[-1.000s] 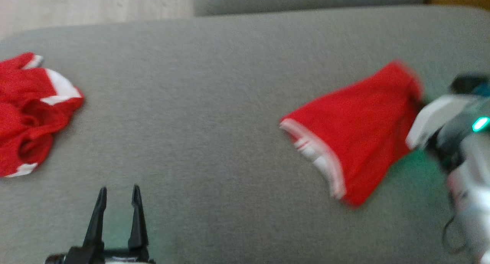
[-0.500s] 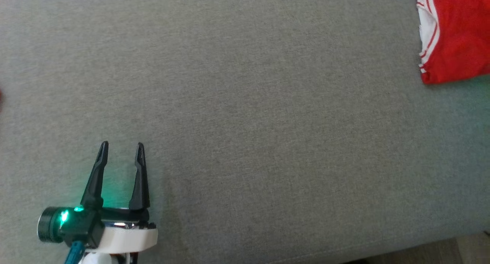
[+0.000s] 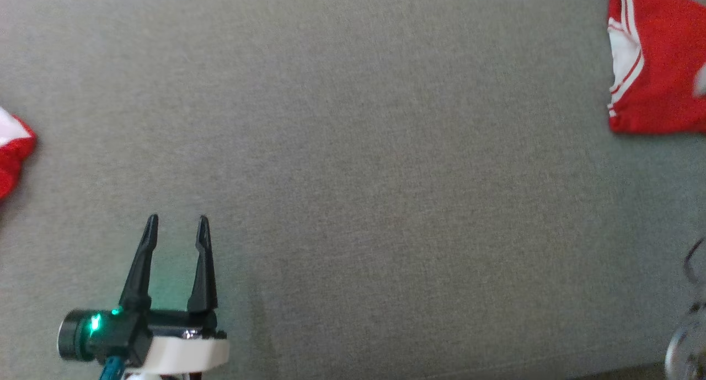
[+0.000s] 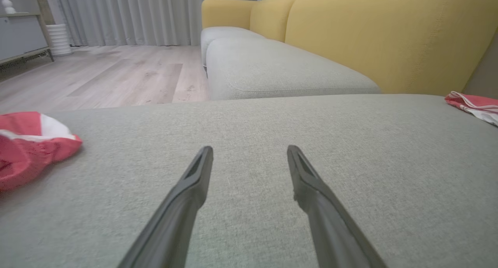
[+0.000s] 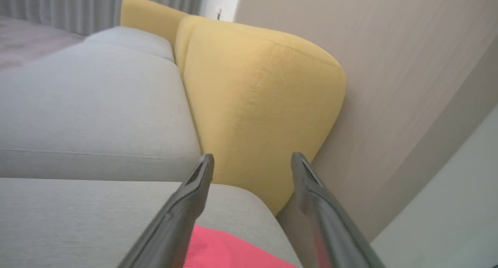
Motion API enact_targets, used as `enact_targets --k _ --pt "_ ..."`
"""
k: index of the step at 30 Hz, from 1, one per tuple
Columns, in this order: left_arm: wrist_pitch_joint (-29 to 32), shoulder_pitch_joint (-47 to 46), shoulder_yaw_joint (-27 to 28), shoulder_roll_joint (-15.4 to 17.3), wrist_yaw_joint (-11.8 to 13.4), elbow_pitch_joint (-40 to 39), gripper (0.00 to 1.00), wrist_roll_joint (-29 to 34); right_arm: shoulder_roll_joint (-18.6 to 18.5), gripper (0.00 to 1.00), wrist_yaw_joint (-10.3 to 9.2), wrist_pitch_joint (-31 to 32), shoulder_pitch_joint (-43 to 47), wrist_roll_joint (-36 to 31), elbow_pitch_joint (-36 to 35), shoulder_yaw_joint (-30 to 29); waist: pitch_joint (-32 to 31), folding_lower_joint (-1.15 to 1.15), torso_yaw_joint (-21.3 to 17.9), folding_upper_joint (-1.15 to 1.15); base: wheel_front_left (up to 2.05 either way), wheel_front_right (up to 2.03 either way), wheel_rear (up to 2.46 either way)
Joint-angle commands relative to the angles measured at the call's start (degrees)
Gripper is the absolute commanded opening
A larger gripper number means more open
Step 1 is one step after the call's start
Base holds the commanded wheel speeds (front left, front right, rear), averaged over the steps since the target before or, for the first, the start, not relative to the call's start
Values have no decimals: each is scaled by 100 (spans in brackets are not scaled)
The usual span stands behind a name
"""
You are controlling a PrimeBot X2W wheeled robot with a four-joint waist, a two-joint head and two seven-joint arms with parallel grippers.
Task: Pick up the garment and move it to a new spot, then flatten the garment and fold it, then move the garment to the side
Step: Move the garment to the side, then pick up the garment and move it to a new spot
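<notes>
Red garment folded flat at far right of grey cushion. Left gripper fingers wide apart, holding nothing. Right gripper fingers wide too, empty, near the garment. Crumpled red cloth at far left.

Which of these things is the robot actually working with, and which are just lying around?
Part of the job: folded red-and-white garment; right gripper, open near it; gray seat cushion it lies on.
Just there: crumpled red garment at the left; left gripper, open, holding nothing; yellow sofa back; curtains; wooden floor.
</notes>
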Motion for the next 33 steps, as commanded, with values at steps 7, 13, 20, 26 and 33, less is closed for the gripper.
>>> enact_targets --k 7,13,20,26,33 --pt "-55 388 249 -67 145 -55 100 -203 293 100 42 -705 1689 965 -1298 1172 -1041 0 437 0 0 0 0" --pt "-55 695 291 -83 229 -9 100 -282 392 100 42 -855 3165 1475 -2118 1660 -1560 0 678 0 0 0 0" --pt "-55 1041 393 -90 195 97 100 -289 733 100 42 -981 4950 1679 -2656 1903 -1999 0 957 0 0 0 0" --pt "-55 1118 468 -92 131 301 100 -239 884 100 42 -992 5423 1774 -2661 2006 -2050 0 992 0 0 0 0" --pt "-55 1097 509 -93 80 388 100 -238 942 100 42 -993 5482 1813 -2685 2031 -2030 0 955 0 0 0 0"
